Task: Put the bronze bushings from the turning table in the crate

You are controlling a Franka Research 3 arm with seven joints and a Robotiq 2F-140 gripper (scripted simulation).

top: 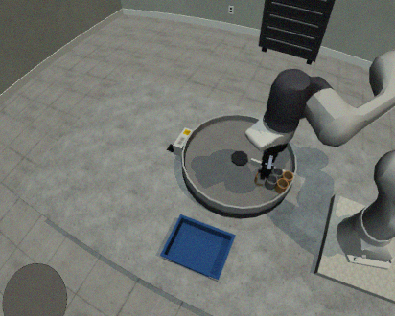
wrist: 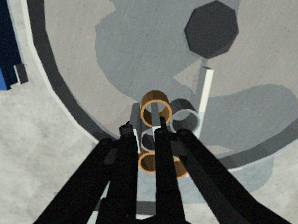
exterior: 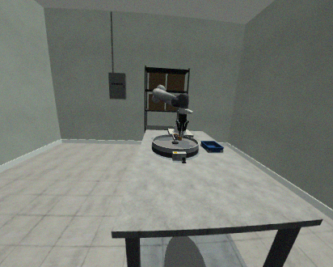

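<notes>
The round turning table (top: 238,165) carries a tight cluster of bushings near its right rim. In the wrist view a bronze bushing (wrist: 156,107) stands at my fingertips, one inside it and one outside, with a steel bushing (wrist: 184,116) to its right. Another steel bushing (wrist: 149,140) shows between my fingers, and a second bronze bushing lies partly hidden under them. In the top view the bronze bushings (top: 284,182) and steel bushings (top: 274,177) sit together. My gripper (top: 267,169) (wrist: 146,111) hangs over the cluster with its fingers nearly together. I see nothing held. The blue crate (top: 197,246) is empty.
A dark octagonal hub (wrist: 212,29) sits at the table's centre, with a thin white bar (wrist: 205,97) running out from it beside the bushings. The raised rim (top: 197,191) rings the table. A small control box (top: 182,139) sits at its left. A dark shelf unit (top: 295,29) stands behind.
</notes>
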